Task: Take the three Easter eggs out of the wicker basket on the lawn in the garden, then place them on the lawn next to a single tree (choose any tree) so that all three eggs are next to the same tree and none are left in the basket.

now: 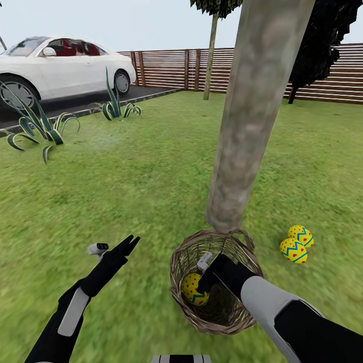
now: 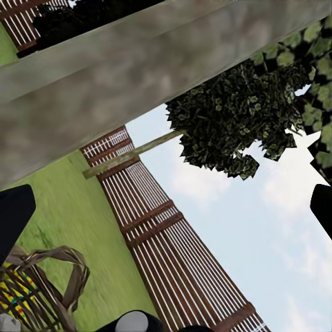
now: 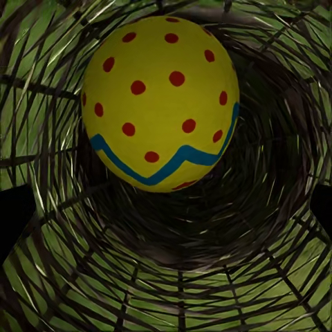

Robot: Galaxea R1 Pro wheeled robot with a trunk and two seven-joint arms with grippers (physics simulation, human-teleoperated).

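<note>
Our right pincer (image 1: 202, 282) reached down inside the wicker basket (image 1: 187, 259) on the lawn (image 1: 126, 191), closing in on the last Easter egg (image 1: 194, 289), which lay against the basket's wall at about nine o'clock from the pincer. Seen from the right wrist, that egg (image 3: 160, 102) sat just ahead between the dark finger edges, which stood wide apart at the frame's sides with nothing between them, so we judged the pincer open and empty. The other two eggs, one (image 1: 293, 250) touching the other (image 1: 301, 235), already rested on the grass at roughly four o'clock from the foot of the tree (image 1: 252, 126), whose thick grey trunk rose just behind the basket at twelve o'clock. Our left pincer (image 1: 132, 243) hovered over bare grass well to the basket's nine o'clock, its fingers wide apart and holding nothing. We judged the task two-thirds done, with the third pickup in hand. The next move called for easing the right pincer onto the egg, closing on it, lifting clear of the woven rim, and setting it down beside the pair by the trunk.
</note>
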